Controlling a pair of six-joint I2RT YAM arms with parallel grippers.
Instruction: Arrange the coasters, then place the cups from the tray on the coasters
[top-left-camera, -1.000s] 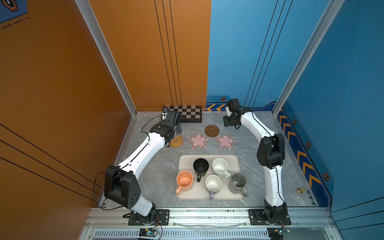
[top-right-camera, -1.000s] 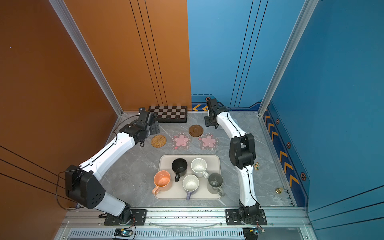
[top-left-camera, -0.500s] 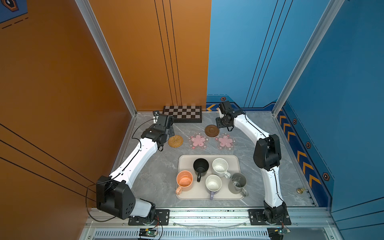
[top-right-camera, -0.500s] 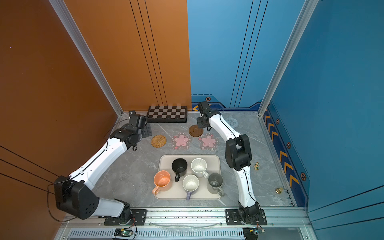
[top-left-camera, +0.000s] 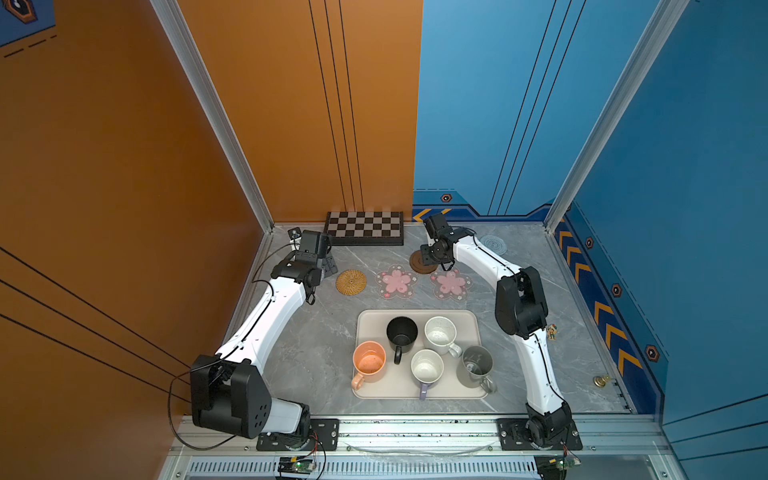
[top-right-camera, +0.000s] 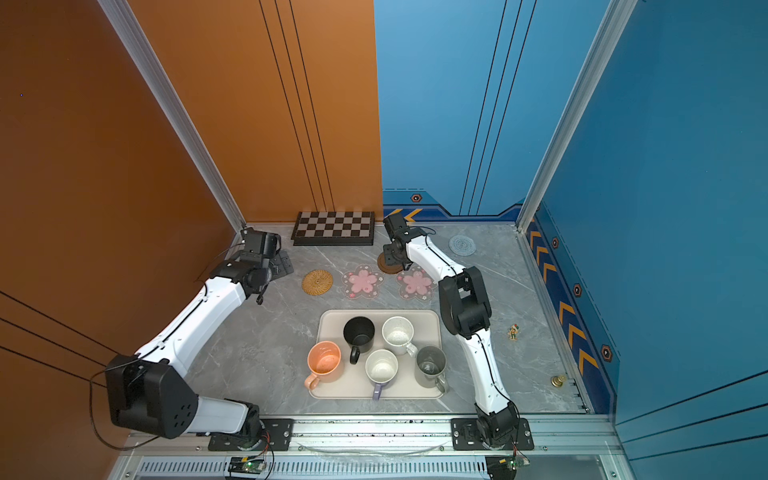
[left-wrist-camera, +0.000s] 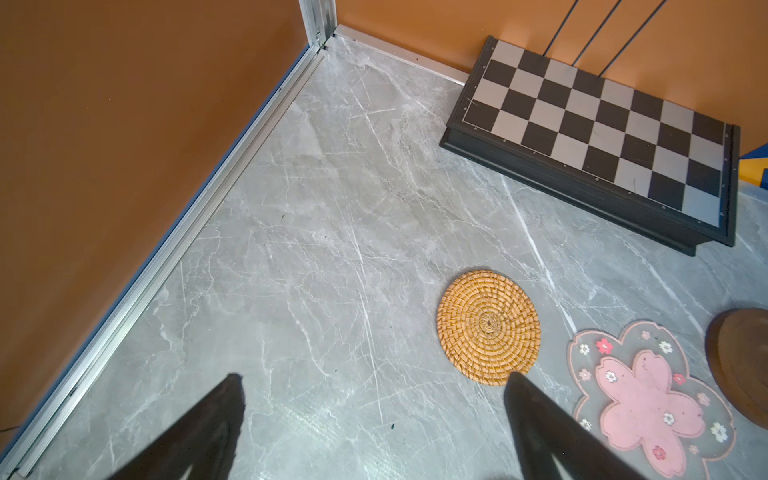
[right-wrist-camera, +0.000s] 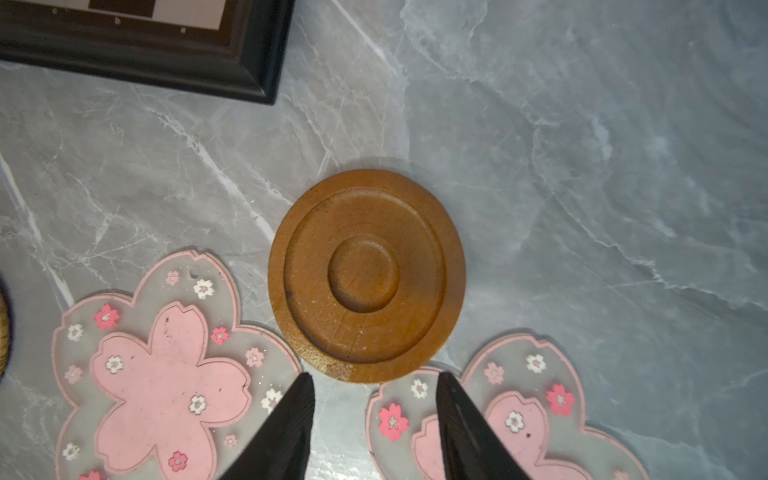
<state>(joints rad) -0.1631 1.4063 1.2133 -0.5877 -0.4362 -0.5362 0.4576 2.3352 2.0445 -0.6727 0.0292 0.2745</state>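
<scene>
Three coasters lie in a row: tan rattan and two pink blossoms. Just behind them sits the brown wooden coaster. The grey-blue coaster lies at the back right. My right gripper hangs open over the near rim of the wooden coaster, touching nothing. My left gripper is wide open over bare table, left of the rattan coaster. On the tray stand the black, speckled white, peach, lavender and grey cups.
A chessboard lies against the back wall, between the two grippers. A small figurine and a brass bell sit near the right wall. Orange and blue walls close in the table on three sides.
My right gripper has swung left from the back right to over the wooden coaster, uncovering the grey-blue one. My left gripper has drawn back left, away from the rattan coaster.
</scene>
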